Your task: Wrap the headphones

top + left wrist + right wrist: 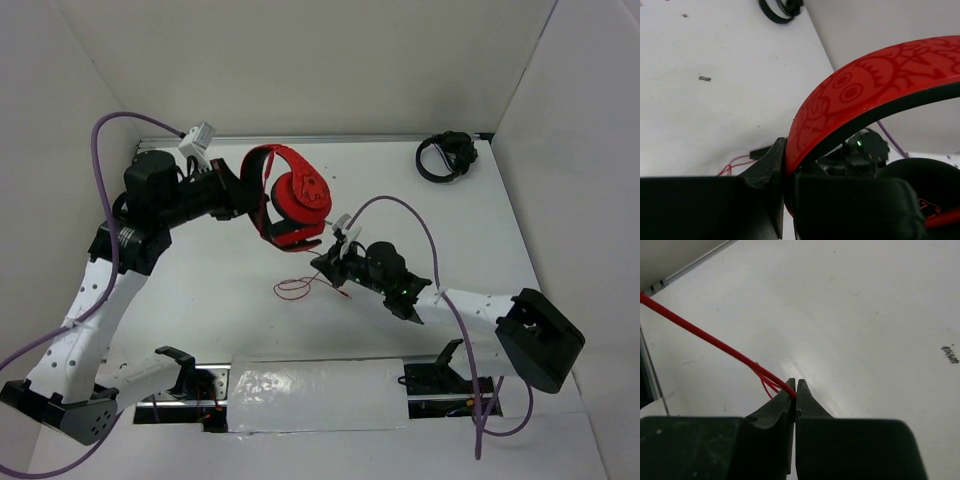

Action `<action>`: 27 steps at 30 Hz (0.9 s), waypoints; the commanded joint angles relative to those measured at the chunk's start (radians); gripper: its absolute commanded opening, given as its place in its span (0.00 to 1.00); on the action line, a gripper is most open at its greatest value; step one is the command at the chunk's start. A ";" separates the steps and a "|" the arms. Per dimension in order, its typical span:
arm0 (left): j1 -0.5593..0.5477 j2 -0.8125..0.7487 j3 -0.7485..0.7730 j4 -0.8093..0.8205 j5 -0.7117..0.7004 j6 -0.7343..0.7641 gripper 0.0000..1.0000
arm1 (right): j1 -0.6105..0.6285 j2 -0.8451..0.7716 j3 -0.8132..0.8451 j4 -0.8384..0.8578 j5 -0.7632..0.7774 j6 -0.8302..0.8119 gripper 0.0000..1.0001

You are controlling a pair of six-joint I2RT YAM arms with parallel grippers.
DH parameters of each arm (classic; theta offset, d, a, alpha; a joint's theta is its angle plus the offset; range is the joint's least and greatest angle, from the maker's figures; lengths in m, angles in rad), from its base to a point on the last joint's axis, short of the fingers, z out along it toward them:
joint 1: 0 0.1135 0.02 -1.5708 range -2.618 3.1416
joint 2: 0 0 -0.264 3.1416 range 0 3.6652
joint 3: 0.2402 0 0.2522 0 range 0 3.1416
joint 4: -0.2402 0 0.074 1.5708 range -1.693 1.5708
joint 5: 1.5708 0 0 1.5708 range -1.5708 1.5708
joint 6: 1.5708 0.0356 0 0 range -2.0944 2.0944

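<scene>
**rigwatcher:** Any brand or text readable on the headphones (292, 200)?

**yam_fan:** Nope. The red headband (865, 85) has darker-red doodles printed on it: a face with round eyes inside a spiky ring, plus swirls. There's a small pale mark on the earcup (312, 184) in the top view, too small to read.

**rigwatcher:** Counts?

**yam_fan:** Two pairs of headphones, one red and one black (443, 156). One thin red cable (715, 342). Two arms, each trailing one purple lead.

**rigwatcher:** Where's everything sitting on the table (200, 300)?

**yam_fan:** The red pair is held up over the table's far middle, not resting on it. The black pair lies flat at the table's far right corner. Some cable slack lies in a loose loop (295, 288) on the table's middle.

**rigwatcher:** Grippers?

**yam_fan:** The left gripper (785, 172) is clamped on the headband near its middle, with a finger on each side of it. The right gripper (796, 390) is pinched tight on the cable, which runs taut from its tips up to the left. A couple of thinner red strands bunch at the pinch.
</scene>
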 commanded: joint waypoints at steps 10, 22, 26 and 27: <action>-0.016 -0.062 -0.019 0.122 0.271 0.141 0.00 | -0.262 0.084 0.136 0.056 -0.135 0.184 0.00; -0.114 0.054 -0.180 0.106 -0.062 0.331 0.00 | -0.477 -0.053 0.476 -0.620 -0.122 0.039 0.00; -0.177 0.094 -0.217 0.091 -0.031 0.507 0.00 | -0.474 -0.039 0.595 -0.720 -0.133 -0.006 0.00; -0.199 0.100 -0.225 0.093 -0.047 0.530 0.00 | -0.476 -0.039 0.606 -0.736 -0.135 -0.017 0.00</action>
